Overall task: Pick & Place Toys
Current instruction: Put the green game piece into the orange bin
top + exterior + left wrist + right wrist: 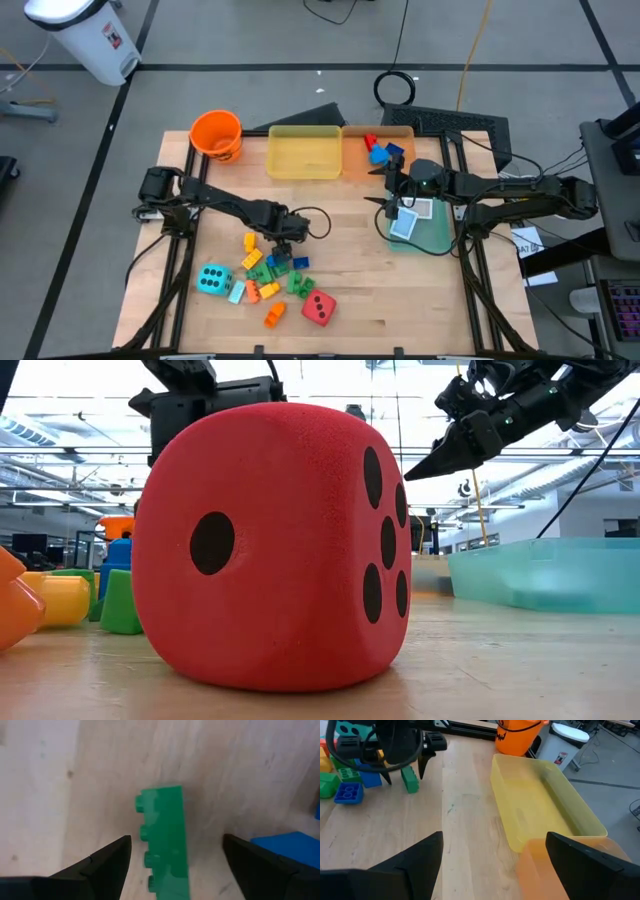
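Closest to the front edge of the table point(400, 310) sits the red die point(319, 308), low and centre in the overhead picture, with an orange brick point(274, 315) just to its left and the cyan die point(213, 279) farther left. Behind them the heap of bricks point(272, 272) spreads in green, yellow, blue and orange. Over the heap's upper edge hangs the left gripper point(277, 243), fingers spread and holding nothing, straddling a green brick point(165, 842) that lies on the wood between them without touching either.

Right of centre, the right gripper point(389, 203) hovers at the left rim of the green tray point(437, 238), fingers released and empty; white cards point(410, 220) lie in that tray.

Farther back stand the yellow tray point(303, 155), the orange tray point(352, 150) holding a blue and a red brick, and the orange bucket point(217, 135) at upper left.
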Available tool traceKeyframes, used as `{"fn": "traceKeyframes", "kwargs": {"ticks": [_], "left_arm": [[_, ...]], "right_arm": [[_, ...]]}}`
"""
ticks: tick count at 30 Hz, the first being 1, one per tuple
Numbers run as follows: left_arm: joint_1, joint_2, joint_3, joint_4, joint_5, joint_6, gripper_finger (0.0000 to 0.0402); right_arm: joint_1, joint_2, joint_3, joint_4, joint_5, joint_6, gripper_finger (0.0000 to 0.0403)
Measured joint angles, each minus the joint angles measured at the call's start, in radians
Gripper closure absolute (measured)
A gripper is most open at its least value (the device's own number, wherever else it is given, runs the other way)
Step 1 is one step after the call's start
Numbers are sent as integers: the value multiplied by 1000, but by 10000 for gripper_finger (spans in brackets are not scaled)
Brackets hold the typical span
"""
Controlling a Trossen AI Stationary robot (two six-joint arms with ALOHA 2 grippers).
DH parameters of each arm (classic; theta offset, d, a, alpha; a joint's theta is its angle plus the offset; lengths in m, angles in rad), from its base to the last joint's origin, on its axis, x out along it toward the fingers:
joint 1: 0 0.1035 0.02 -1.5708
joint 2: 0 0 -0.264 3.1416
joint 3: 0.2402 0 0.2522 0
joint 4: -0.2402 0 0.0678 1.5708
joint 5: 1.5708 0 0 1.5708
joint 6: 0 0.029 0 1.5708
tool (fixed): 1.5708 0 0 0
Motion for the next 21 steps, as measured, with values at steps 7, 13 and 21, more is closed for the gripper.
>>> {"fn": "traceKeyframes", "kwargs": {"ticks": [7,13,21], "left_arm": [[0,13,2,0,3,-11,112],[-1,15,2,8,9,-11,233],[33,22,30,25,-61,70,307]], "right_arm": [[0,0,0,0,0,0,83],[0,0,0,0,0,0,83],[0,0,0,2,-1,6,83]]}}
